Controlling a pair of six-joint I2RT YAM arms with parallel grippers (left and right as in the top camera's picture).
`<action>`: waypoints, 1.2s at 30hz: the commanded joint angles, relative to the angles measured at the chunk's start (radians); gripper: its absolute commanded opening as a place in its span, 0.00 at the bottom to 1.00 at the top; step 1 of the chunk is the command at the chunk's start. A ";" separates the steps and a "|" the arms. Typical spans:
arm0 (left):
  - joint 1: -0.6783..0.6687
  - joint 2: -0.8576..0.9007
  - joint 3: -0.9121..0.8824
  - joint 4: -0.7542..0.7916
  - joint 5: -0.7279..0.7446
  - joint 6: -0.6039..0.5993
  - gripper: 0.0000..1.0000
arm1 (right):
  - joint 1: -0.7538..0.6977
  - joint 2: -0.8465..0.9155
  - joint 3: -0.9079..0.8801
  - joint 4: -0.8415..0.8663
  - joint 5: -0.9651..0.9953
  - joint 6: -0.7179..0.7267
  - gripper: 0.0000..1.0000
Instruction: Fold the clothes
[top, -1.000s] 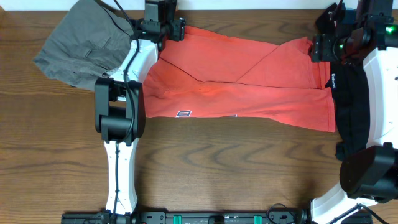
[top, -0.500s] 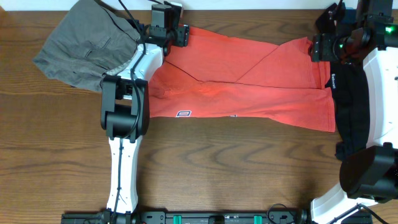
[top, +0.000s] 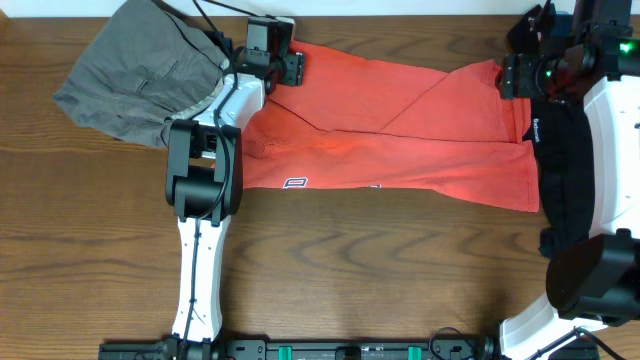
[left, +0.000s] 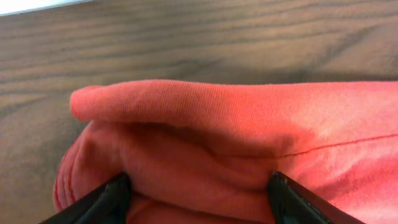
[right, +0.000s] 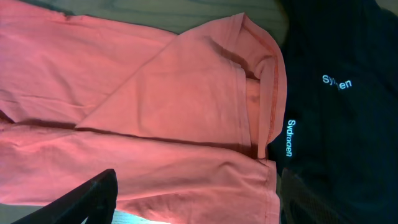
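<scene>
Far left, the grey shorts (top: 135, 80) lie heaped. Just right of them my left gripper (left: 198, 200) sits at the far-left corner of the coral-red T-shirt (top: 400, 130), a rolled fold between its jaws, though I cannot tell whether they pinch it. The shirt lies lengthwise, partly doubled, so I judge a lengthwise fold is in hand, calling for both far corners gripped and drawn nearward. At right, my right gripper (right: 199, 208) hovers, fingers apart and empty, over the shirt's right end beside the black shirt (top: 560, 170).
</scene>
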 joint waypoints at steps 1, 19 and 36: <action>-0.001 0.014 0.010 -0.101 -0.013 0.007 0.73 | 0.009 0.001 0.012 0.002 0.003 -0.013 0.82; 0.000 -0.068 0.021 -0.576 -0.012 0.010 0.78 | 0.010 0.001 0.012 0.024 0.003 -0.013 0.83; 0.002 -0.161 0.135 -0.398 -0.013 0.068 0.78 | 0.010 0.002 0.012 0.018 0.003 -0.013 0.83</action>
